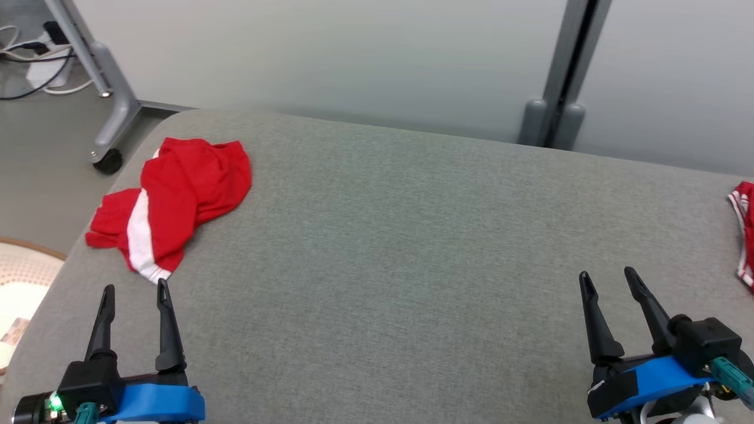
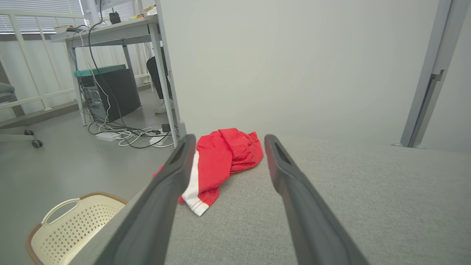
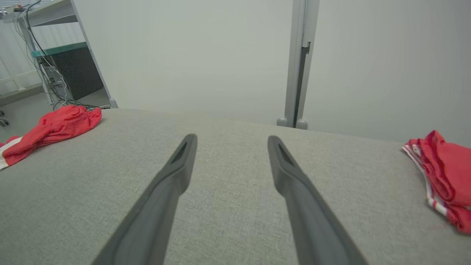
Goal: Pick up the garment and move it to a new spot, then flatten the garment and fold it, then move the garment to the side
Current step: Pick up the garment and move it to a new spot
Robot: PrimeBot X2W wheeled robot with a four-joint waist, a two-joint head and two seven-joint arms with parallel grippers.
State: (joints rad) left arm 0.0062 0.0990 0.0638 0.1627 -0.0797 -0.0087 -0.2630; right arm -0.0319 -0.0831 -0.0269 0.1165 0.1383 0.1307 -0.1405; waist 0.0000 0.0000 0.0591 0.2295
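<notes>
At the table's (image 1: 383, 235) left edge, the garment (image 1: 747, 235) (red cloth (image 1: 177, 200) far left)

Grey fabric surface (image 1: 377, 235): under the left claw (image 1: 135, 287) and right claw (image 1: 607, 273).
Cream perforated basket (image 2: 70, 224), brown rim: on the floor, left of the left claw.
Desk (image 2: 110, 31), black computer tower (image 2: 114, 92), tangled cables (image 2: 121, 132): well ahead-left of it.
Grey post (image 3: 300, 62): ahead of the right claw.
</notes>
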